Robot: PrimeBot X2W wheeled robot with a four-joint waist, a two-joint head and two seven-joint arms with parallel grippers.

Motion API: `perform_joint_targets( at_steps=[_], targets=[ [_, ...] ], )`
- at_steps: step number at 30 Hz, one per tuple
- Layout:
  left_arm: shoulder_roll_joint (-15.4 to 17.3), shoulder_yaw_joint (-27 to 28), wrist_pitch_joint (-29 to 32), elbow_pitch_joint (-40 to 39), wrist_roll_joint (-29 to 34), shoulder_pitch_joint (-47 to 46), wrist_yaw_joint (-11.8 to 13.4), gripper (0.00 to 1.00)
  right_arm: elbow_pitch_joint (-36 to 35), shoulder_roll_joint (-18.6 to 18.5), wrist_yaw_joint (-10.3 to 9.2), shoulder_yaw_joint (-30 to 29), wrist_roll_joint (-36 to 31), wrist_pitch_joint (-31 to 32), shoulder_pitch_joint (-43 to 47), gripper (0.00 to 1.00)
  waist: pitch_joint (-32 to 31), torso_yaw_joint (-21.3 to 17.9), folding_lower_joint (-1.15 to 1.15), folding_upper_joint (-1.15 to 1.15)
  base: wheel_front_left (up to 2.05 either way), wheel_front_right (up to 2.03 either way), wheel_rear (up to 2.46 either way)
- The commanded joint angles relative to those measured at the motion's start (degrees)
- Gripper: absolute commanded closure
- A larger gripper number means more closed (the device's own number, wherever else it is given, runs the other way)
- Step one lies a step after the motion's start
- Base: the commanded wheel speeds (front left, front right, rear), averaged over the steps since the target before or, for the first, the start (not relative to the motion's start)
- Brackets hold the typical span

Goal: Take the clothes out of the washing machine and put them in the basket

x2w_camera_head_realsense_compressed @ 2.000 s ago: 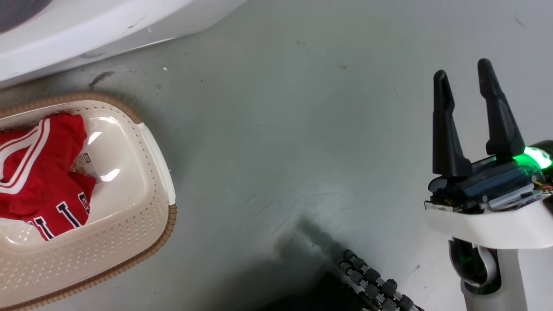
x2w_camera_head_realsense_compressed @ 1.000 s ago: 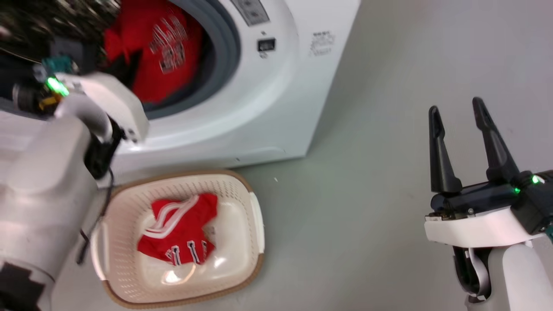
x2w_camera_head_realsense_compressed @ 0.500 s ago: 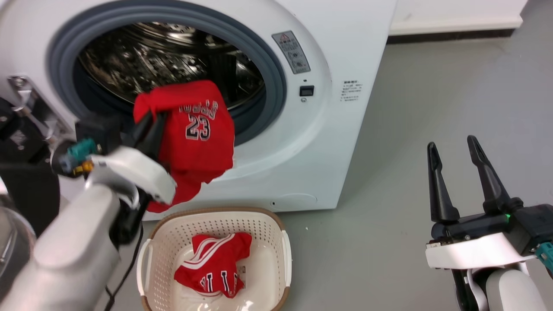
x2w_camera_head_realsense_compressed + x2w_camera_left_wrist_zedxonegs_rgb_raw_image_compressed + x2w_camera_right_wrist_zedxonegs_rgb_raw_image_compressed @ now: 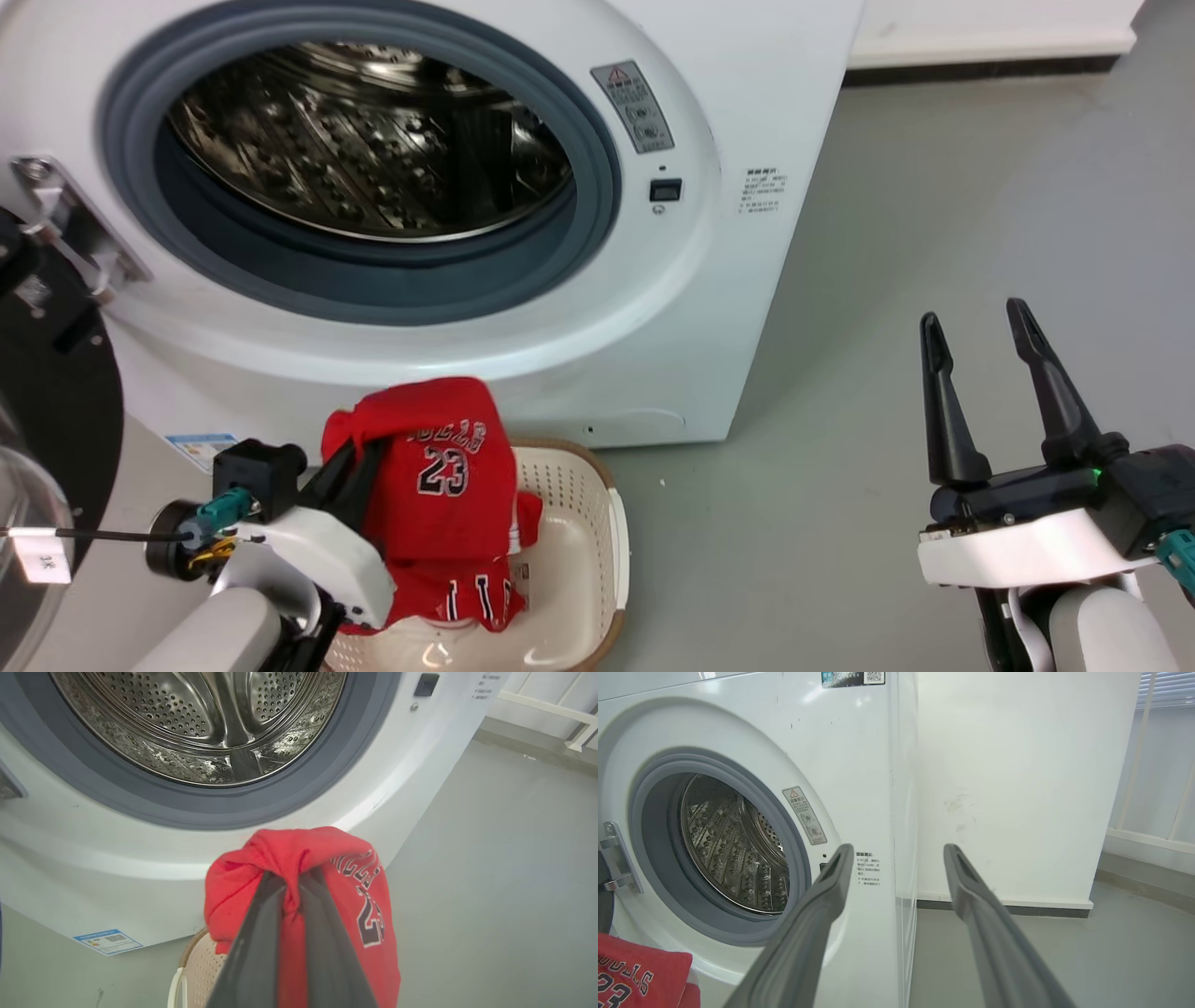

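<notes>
Red "23" basketball jersey (image 4: 439,467) hangs clamped in left gripper (image 4: 293,878) over cream perforated plastic basket (image 4: 616,532), red shorts (image 4: 471,597) inside; right gripper (image 4: 971,315) fingers apart, right of white front-loading washing machine (image 4: 747,93).

The jersey (image 4: 439,467) hides most of the shorts (image 4: 470,600) beneath it.

Grey floor (image 4: 934,187): white washing machine (image 4: 747,93) stands on it, cream basket (image 4: 574,499) just in front
</notes>
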Motion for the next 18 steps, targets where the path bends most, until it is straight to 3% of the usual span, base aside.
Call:
perform_joint_targets(
  at_steps=[1,18],
  targets=[
    [-0.08,0.11,-0.28,1.07,0.23,0.18,-0.18,1.00,-0.43,0.09,-0.06,-0.09,-0.16,-0.12,-0.74,0.00,1.71,-0.51,0.01,0.00,0.00,0.00,0.00],
    [-7.19,-1.75,-2.02,34.13,3.12,-13.74,-9.44,1.00,-5.62,0.11,-0.06,-1.15,-1.03,-0.11,-6.77,0.00,21.38,-6.02,0.01,0.00,0.00,0.00,0.00]
  ],
)
